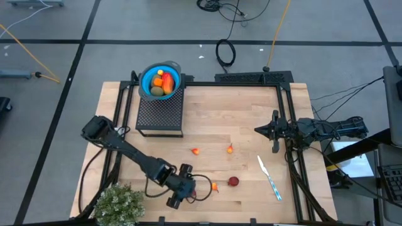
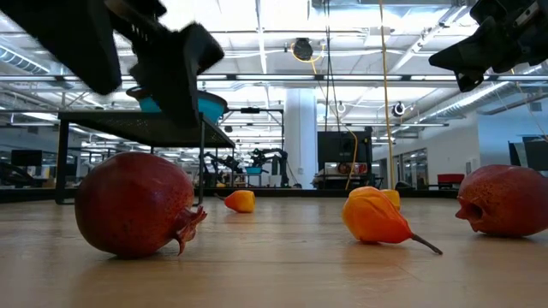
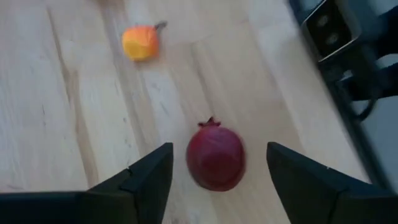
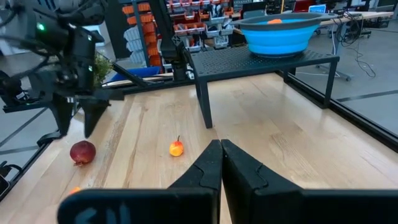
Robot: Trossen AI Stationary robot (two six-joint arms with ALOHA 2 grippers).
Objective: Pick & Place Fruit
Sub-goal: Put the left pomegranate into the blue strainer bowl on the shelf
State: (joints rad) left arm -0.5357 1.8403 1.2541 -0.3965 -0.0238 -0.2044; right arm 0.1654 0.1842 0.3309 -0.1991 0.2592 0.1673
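A dark red ball (image 3: 216, 158) lies on the wooden table near its front edge. My left gripper (image 3: 217, 148) hangs open just above it, one finger on either side, touching nothing; the right wrist view shows the gripper (image 4: 78, 127) clear over the ball (image 4: 83, 152). A second dark red ball (image 1: 233, 182) and three tiny orange bits (image 1: 215, 186) (image 1: 195, 151) (image 1: 230, 149) lie loose on the table. More fruit fills the blue bowl (image 1: 146, 80) on a black stand. At the table's right edge my right gripper (image 1: 274, 130) waits, shut.
The black mesh stand (image 1: 160, 113) under the bowl is at the back left. A slim white and blue utensil (image 1: 269, 177) lies at the front right. A bushy green plant (image 1: 119, 204) occupies the front left corner. A black frame runs along the table's edges.
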